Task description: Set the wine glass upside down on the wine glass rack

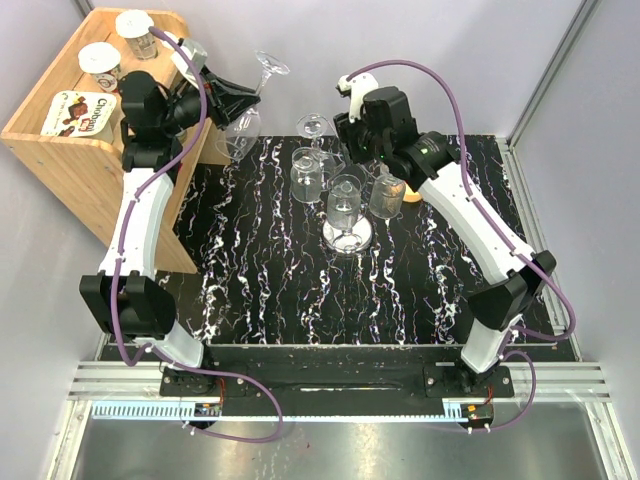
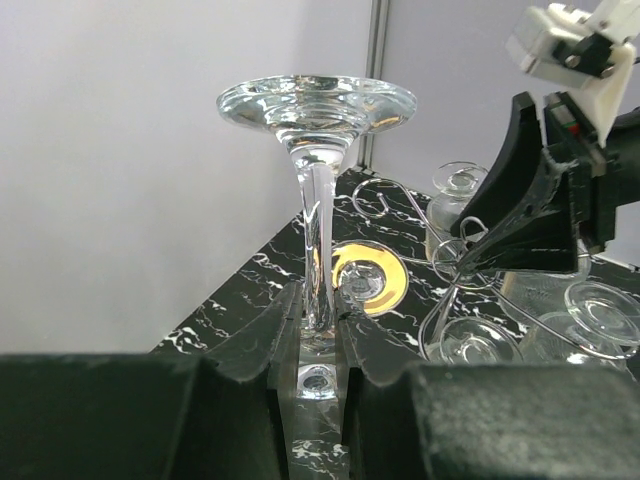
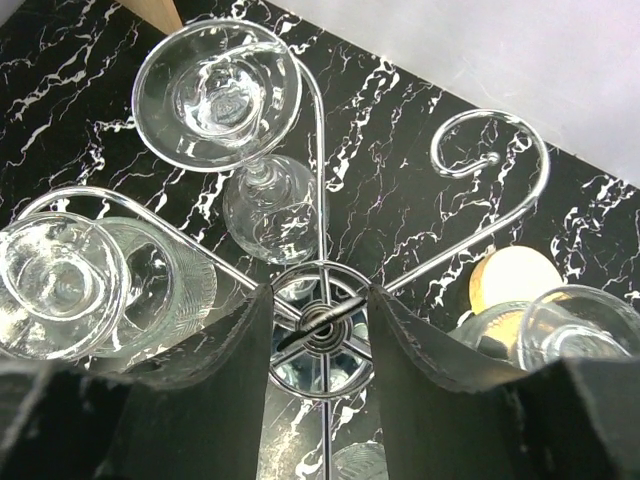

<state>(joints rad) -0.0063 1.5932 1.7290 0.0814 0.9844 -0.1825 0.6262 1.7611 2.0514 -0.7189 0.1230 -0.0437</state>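
Left fingers clamp the wine glass by its stem, foot uppermost (so already inverted). The wine glass rack stands to their right, its hub between the parted right fingers.

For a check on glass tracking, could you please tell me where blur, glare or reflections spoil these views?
Top external: the clear hung glasses fade into the white-veined black marble table. Left wrist: the clear stemmed wine glass is sharp, while the left gripper looks soft in the foreground. Right wrist: the shiny chrome wire rack mirrors its surroundings, with glare along its wires.
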